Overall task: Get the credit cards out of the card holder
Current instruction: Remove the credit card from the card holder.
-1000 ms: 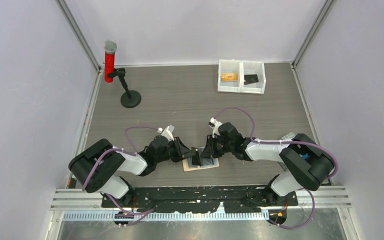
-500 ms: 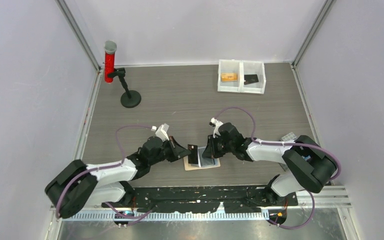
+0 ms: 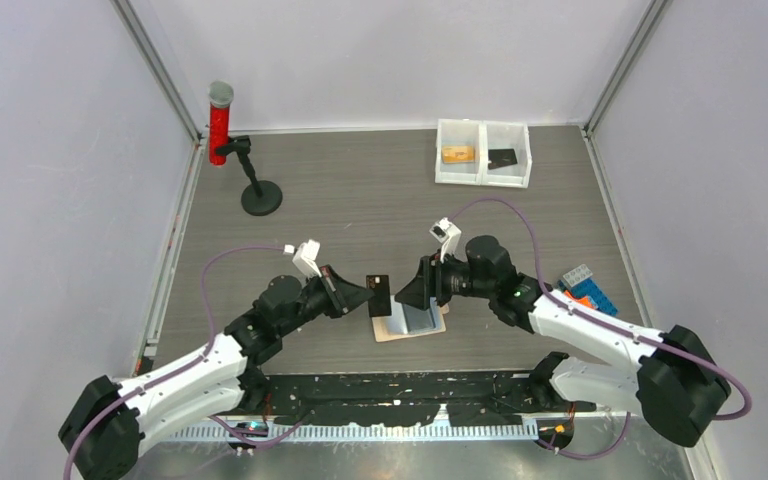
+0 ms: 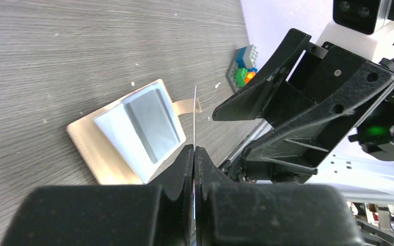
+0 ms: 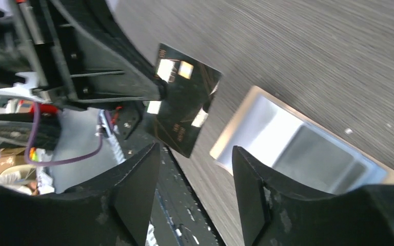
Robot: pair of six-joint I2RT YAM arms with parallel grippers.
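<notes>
The tan card holder point(image 3: 415, 326) lies open on the table near the front edge, its grey-blue pockets point(image 5: 308, 148) facing up. My left gripper point(image 3: 366, 295) is shut on a dark credit card point(image 3: 378, 295), held roughly flat just left of and above the holder. In the left wrist view that credit card point(image 4: 195, 115) is a thin edge rising from the left gripper point(image 4: 194, 149). My right gripper point(image 3: 407, 292) is open over the holder's left part with nothing between its fingers point(image 5: 138, 189); the credit card point(image 5: 184, 110) hangs just beyond them.
A white two-compartment bin point(image 3: 482, 178) at the back right holds an orange-tan block point(image 3: 457, 154) and a dark card point(image 3: 502, 157). A red cylinder point(image 3: 220, 125) on a black stand point(image 3: 261, 198) is at the back left. Coloured bricks point(image 3: 588, 288) lie at the right.
My left gripper closed on the card and drew it left and up, out of the holder. My right gripper opened and lifted off the holder, which stays flat.
</notes>
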